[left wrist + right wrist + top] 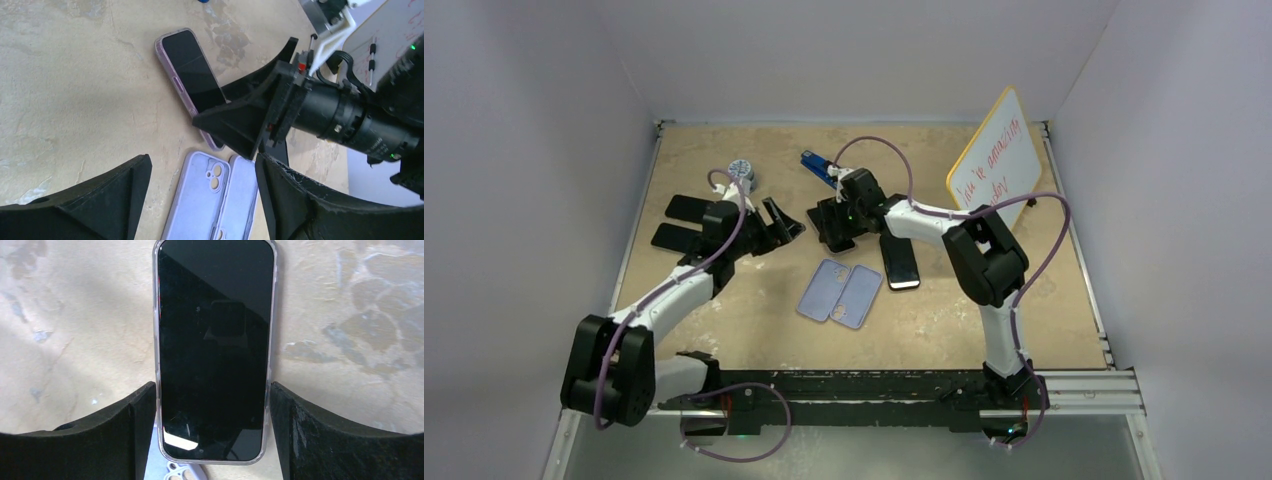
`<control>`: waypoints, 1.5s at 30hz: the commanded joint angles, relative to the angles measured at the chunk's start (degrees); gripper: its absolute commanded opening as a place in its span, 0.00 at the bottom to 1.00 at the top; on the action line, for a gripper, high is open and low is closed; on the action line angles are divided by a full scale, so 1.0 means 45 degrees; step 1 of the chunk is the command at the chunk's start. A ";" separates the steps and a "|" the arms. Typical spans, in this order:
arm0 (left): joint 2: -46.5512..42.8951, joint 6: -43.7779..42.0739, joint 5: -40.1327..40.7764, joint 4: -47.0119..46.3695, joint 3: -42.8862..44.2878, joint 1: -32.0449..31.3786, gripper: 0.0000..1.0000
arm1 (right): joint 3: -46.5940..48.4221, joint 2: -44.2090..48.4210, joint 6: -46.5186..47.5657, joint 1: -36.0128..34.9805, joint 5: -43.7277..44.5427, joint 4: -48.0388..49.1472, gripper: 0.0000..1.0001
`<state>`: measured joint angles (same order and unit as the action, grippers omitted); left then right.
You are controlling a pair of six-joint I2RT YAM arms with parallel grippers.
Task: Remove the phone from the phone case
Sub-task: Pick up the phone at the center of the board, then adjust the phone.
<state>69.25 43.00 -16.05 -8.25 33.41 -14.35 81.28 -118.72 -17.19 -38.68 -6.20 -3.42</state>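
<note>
Right hand [212, 390] is down over the phone [215, 340], which lies screen-up and flat on the bench [724, 320] inside its clear case [271, 315]. The black fingers [140, 430] sit flush against both long edges of that case near its lower end, with no gap on either side, so I call it closed on the cased phone. How hard it squeezes I can't tell. Gripping across the narrow width makes sense: the long edges give two parallel faces to pinch, and the screen and the far end are left free for a second hand to work on. And there is that second hand: the left hand [202, 160] hovers just beside, jaws spread wide and holding nothing, right above a pair of empty lavender cases [197, 205] lying side by side, insides up, close to the covered end of the phone. My read is that the right hand is there to pin or lift the phone while the left comes in to peel a case corner back. The soft rim probably has to flex off one corner first. The watch-out is the tight quarters, with those lavender cases nearly touching the phone, so a wide open jaw could nudge them.
</note>
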 commanded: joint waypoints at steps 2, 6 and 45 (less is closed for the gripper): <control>0.1083 0.1730 0.0420 -0.2464 -0.0413 -0.0073 0.78 | -0.0428 0.0630 -0.0880 -0.0097 -0.2265 0.1416 0.26; 0.2131 0.2806 0.0699 -0.3666 -0.0659 -0.0073 0.78 | -0.0608 0.0581 -0.1218 -0.0094 -0.2887 0.1882 0.25; 0.4362 0.3814 -0.1992 -1.0771 -0.1409 0.0106 0.00 | -0.4364 0.4853 -0.1368 0.0056 -0.3147 0.5888 0.70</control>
<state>93.25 62.96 -22.33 -47.86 29.36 -15.53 66.28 -106.59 -24.14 -38.68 -17.37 13.32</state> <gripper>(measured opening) 0.158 0.771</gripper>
